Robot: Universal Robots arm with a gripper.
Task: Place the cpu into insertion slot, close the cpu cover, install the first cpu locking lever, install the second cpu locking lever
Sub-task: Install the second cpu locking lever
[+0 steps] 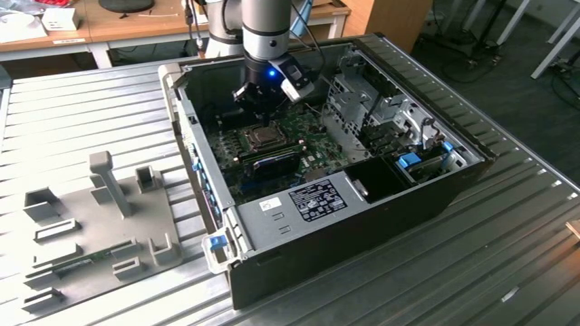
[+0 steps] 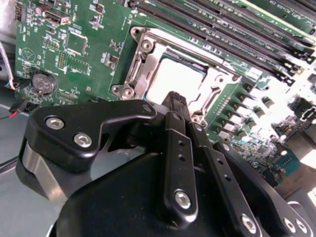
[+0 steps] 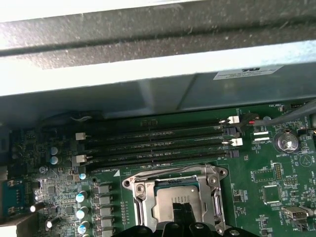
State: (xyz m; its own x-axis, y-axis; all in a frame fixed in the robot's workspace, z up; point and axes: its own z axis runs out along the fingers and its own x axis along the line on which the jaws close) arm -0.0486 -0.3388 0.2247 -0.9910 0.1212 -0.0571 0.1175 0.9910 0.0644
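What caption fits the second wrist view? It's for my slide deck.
Gripper poised over the cpu, seated in the insertion slot on the green board.

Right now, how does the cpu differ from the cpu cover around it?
The cpu is a solid, pale silvery-tan square plate; the cpu cover is an open metal frame with a square window. The cpu sits inside that window; the cover borders it and reaches further out. Both lie flat on the green board, with the gripper just above them.

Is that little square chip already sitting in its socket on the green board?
Yes: in the second wrist view the cpu lies flat inside the insertion slot, with the cpu cover framing it and the gripper right above.
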